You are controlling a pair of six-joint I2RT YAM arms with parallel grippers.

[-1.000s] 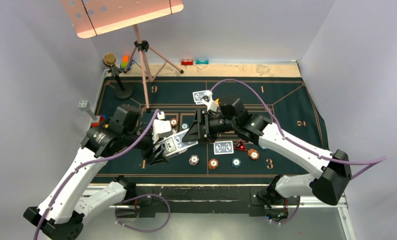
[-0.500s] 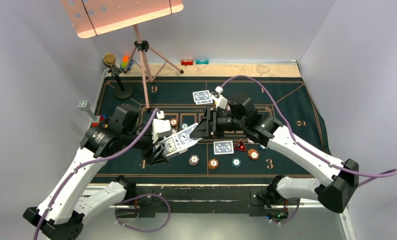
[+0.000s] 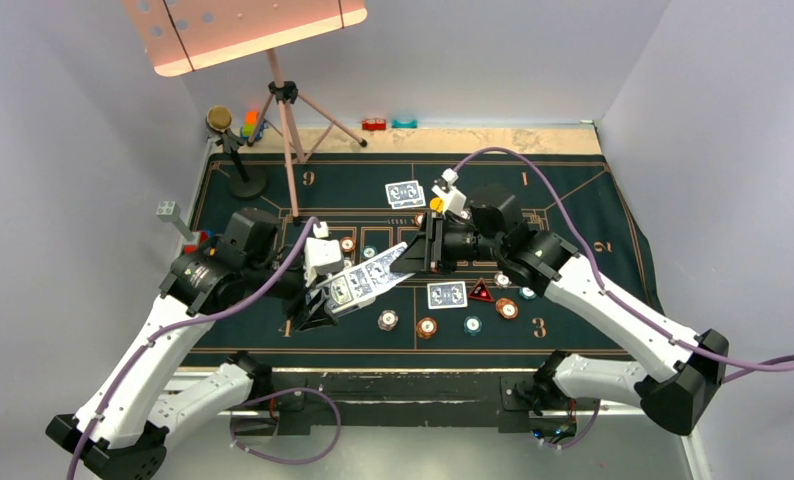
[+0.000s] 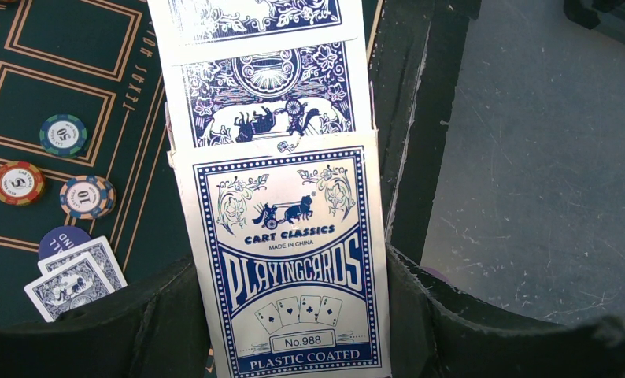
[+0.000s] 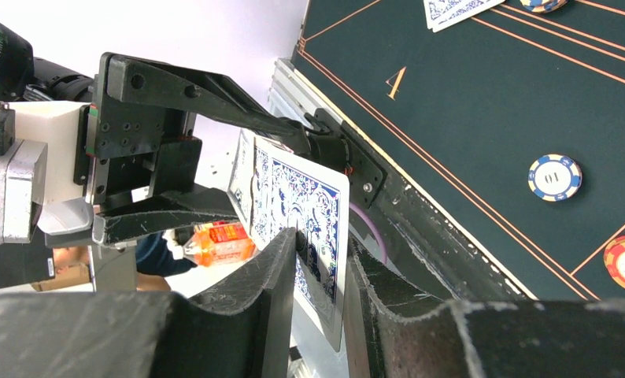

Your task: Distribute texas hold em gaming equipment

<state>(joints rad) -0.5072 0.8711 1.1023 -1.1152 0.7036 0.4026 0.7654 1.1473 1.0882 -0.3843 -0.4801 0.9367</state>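
While left gripper (image 4: 290,303) clamps the deck (image 3: 357,284), right gripper (image 5: 323,261) straddles 1 card (image 5: 294,197).

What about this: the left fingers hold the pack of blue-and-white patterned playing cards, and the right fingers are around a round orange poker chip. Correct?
No. The right fingers are around one blue-and-white patterned playing card, not a chip, as the right wrist view shows. The left fingers do hold the pack of cards.

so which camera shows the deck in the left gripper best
Left wrist: the deck fills the view, printing readable, cards fanned upward. Top external shows it small and tilted in the left gripper; right wrist catches it only side-on, with cards sticking out of it.
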